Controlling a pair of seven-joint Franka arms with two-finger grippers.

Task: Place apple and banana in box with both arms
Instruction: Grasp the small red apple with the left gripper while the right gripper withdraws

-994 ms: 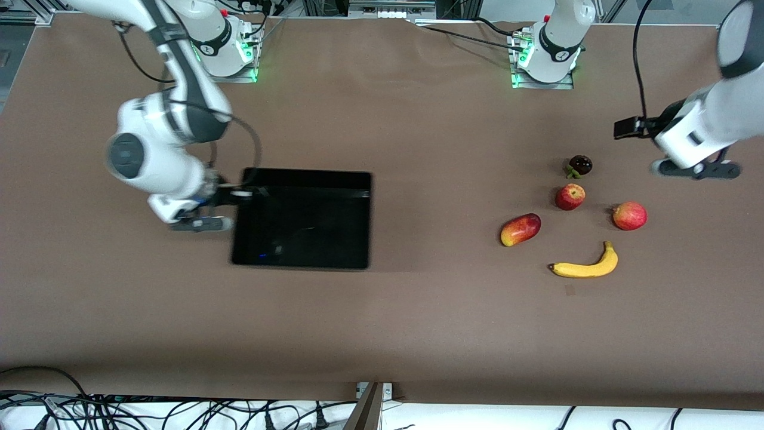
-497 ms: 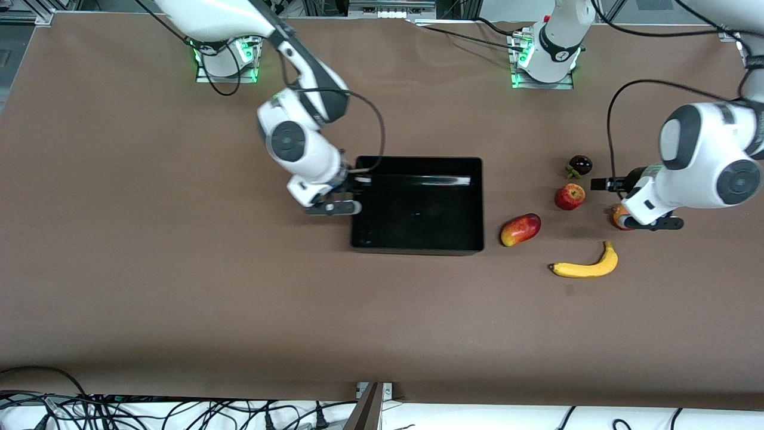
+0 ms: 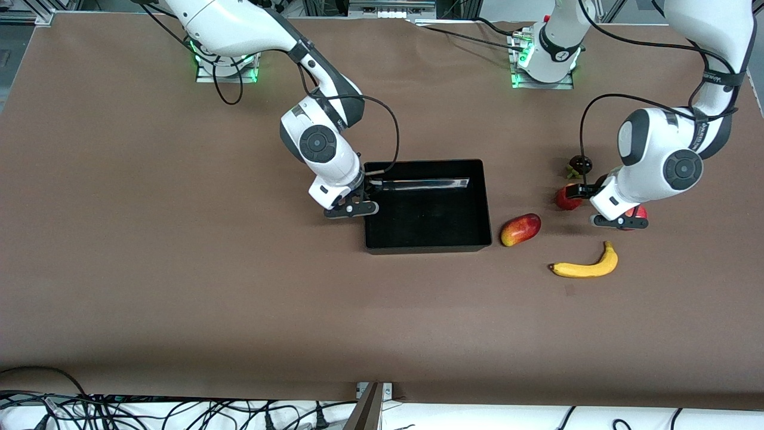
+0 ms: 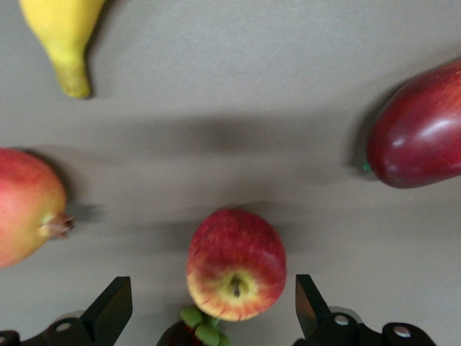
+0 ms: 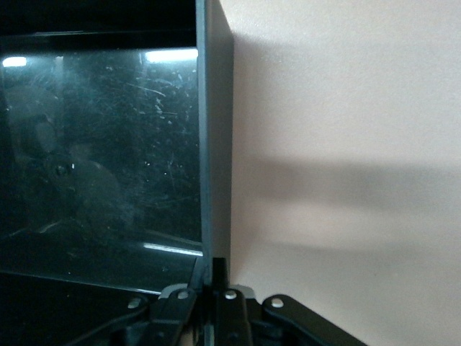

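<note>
Black box (image 3: 427,239) wall pinched by right gripper (image 3: 363,192) jaws; left gripper (image 4: 212,306) jaws spread over apple (image 4: 235,264).

I see a brown surface (image 3: 179,269) carrying everything. The black box (image 3: 427,245) sits on it about midway between the two arms' ends. Toward the left arm's end lies a cluster of fruit. A mango (image 3: 520,229) is just beside the box, not touching it. The banana (image 3: 585,264) lies nearest the front camera of the fruits, curved, alone. The apple (image 3: 563,199) is farther from the camera than the mango, and a small dark fruit (image 3: 579,162) with a green stem sits just beside the apple, farther still. A pinkish-red fruit (image 4: 25,205) lies near the apple, toward the left arm's end.
</note>
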